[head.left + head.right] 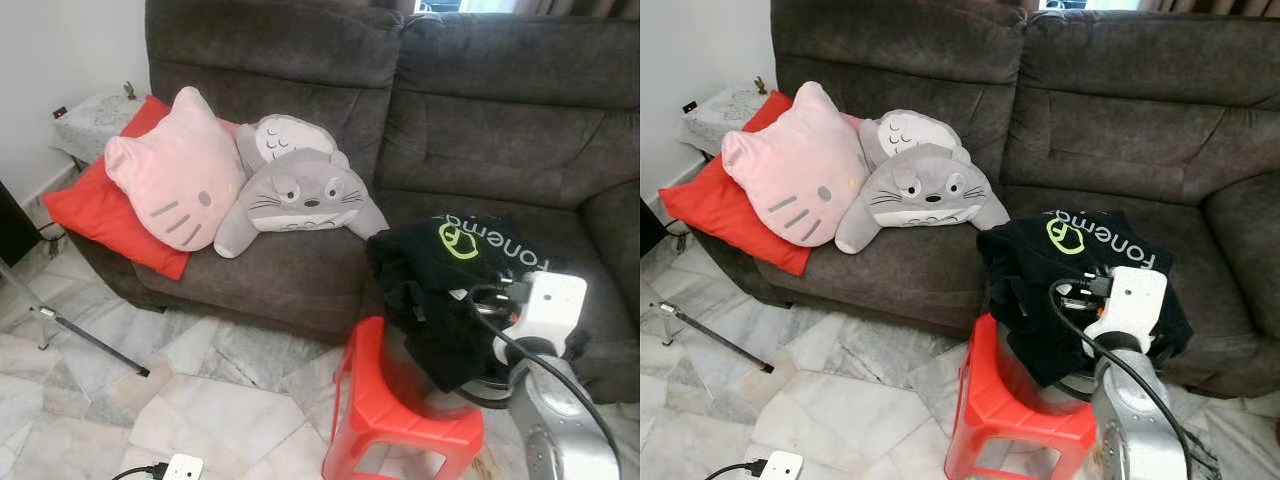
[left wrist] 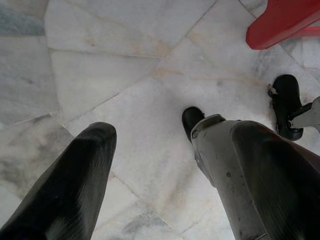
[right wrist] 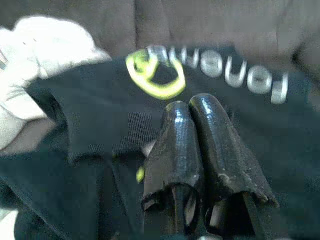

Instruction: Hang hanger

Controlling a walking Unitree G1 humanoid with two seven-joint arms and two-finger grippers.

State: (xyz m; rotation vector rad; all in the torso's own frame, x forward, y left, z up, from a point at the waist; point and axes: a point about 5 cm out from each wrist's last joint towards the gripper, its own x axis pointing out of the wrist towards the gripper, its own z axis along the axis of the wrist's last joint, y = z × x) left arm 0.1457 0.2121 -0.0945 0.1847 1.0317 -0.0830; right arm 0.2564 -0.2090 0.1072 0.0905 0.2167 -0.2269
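Grey plush (image 1: 300, 190) and pink cat cushion (image 1: 175, 170) on the sofa (image 1: 480, 110); red stool (image 1: 395, 410) below

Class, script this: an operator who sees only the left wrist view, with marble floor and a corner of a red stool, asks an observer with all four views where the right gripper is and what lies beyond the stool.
Operator: Where is the right gripper?
Observer: The right gripper is over a black garment with a green logo, its fingers shut together.
Operator: What stands behind the red stool?
Observer: A dark grey sofa. The garment lies in front of it, draped over a grey metal container on the stool.
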